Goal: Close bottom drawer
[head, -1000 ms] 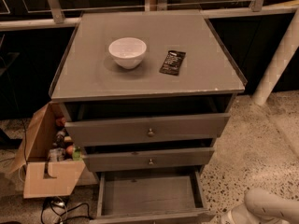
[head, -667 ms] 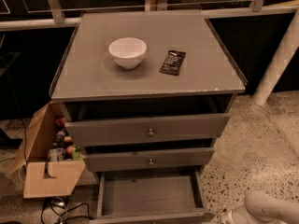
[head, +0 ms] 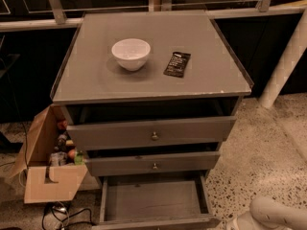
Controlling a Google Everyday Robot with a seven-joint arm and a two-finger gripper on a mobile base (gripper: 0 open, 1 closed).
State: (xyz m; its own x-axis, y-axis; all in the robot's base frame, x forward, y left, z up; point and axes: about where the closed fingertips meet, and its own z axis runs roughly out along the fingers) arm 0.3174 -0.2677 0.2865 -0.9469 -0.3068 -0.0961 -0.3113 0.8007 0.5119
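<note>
The bottom drawer of the grey cabinet stands pulled far out, its plain grey inside empty. Its front panel runs along the bottom edge of the view and its knob is out of view. The middle drawer and the top drawer, each with a small brass knob, stand slightly out. A white part of my arm shows at the bottom right, to the right of the open drawer. The gripper itself is out of view.
A white bowl and a black snack packet lie on the cabinet top. An open cardboard box with bottles stands left of the cabinet, with cables on the floor. A white post stands at the right.
</note>
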